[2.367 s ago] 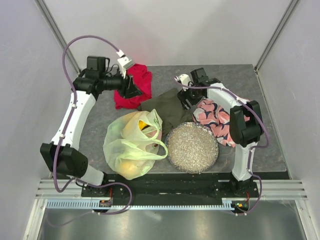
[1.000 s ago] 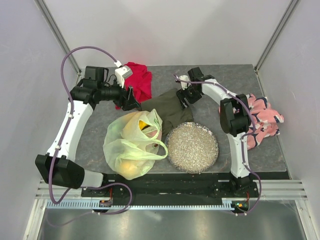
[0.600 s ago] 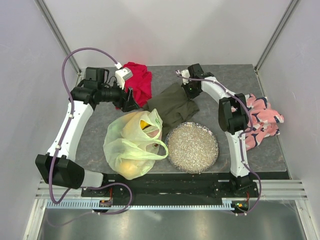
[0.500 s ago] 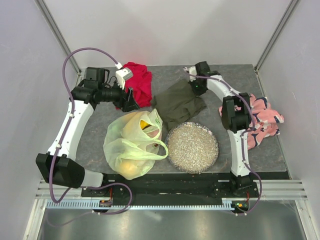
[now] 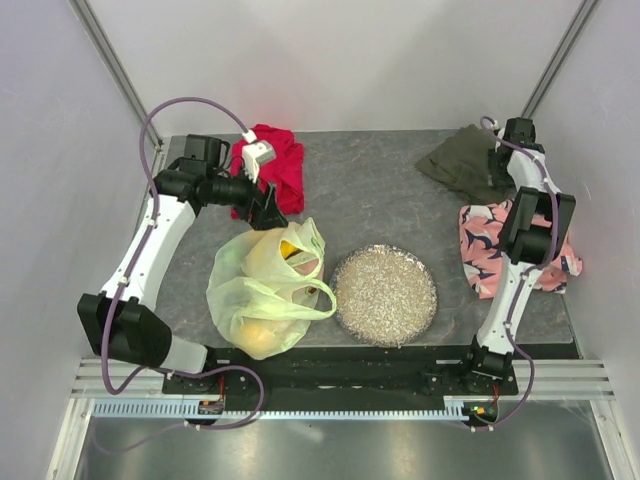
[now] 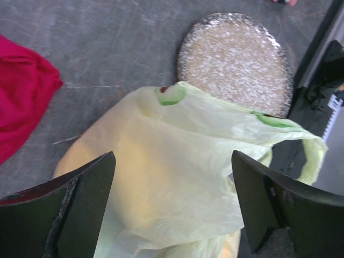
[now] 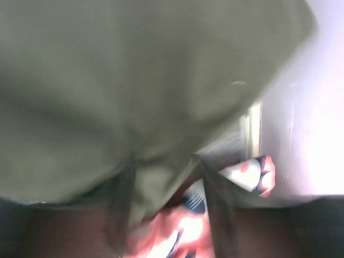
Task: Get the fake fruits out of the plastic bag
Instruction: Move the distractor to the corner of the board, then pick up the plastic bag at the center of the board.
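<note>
Yellow-green plastic bag [image 5: 262,290] just below left gripper [image 6: 173,161], untouched.

Hand [image 6: 172,157] spread wide over plastic bag [image 6: 161,185].

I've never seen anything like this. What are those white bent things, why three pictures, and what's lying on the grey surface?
The white bent things are two robot arms bolted to a table, each ending in a two-finger pincer. The big picture looks down from above; the other two come from a camera on each wrist. On the table lie a pale plastic bag with fake fruits showing through it, a round dish, a red cloth, an olive cloth and a pink patterned cloth. The left pincer hangs open above the bag, holding nothing. The right pincer is at the olive cloth; its picture is too blurred to show a grip.
</note>
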